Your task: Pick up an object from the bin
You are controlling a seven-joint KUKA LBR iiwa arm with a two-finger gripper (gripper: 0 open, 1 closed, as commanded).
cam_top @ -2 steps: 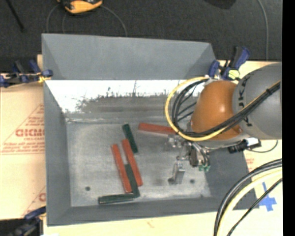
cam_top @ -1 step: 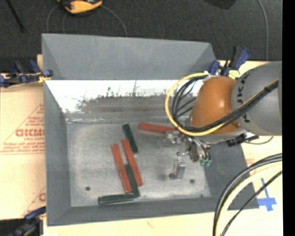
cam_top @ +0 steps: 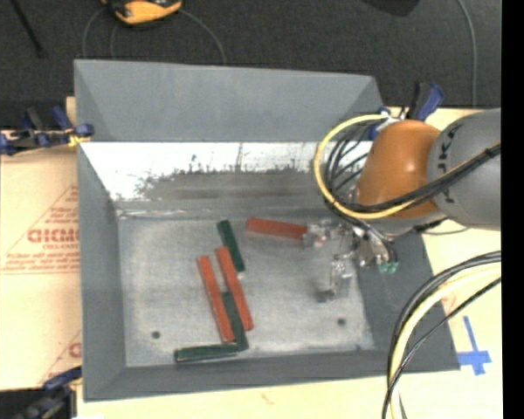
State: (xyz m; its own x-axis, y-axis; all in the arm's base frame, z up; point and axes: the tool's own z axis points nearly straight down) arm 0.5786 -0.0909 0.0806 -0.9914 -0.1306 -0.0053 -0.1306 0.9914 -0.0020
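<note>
At the near wall of the grey bin (cam_top: pixel 244 378) a dark green bar (cam_top: pixel 208 353) lies flat along the edge of the floor. Its right end meets a loose cluster of red and green bars (cam_top: pixel 224 291) slanting away to the left. Where they overlap, it is hard to make out which bar lies on top. To the right the floor is bare up to the right wall. The gripper (cam_top: pixel 323 264) hangs there, its fingers (cam_top: pixel 318 235) spread with nothing between them. Farther back a single red bar (cam_top: pixel 275 229) lies below the far wall, its right end just beside the farther finger; whether they touch cannot be told. The orange wrist cover (cam_top: pixel 400 168) and looped cables (cam_top: pixel 332 168) hide the bin's far right corner.
</note>
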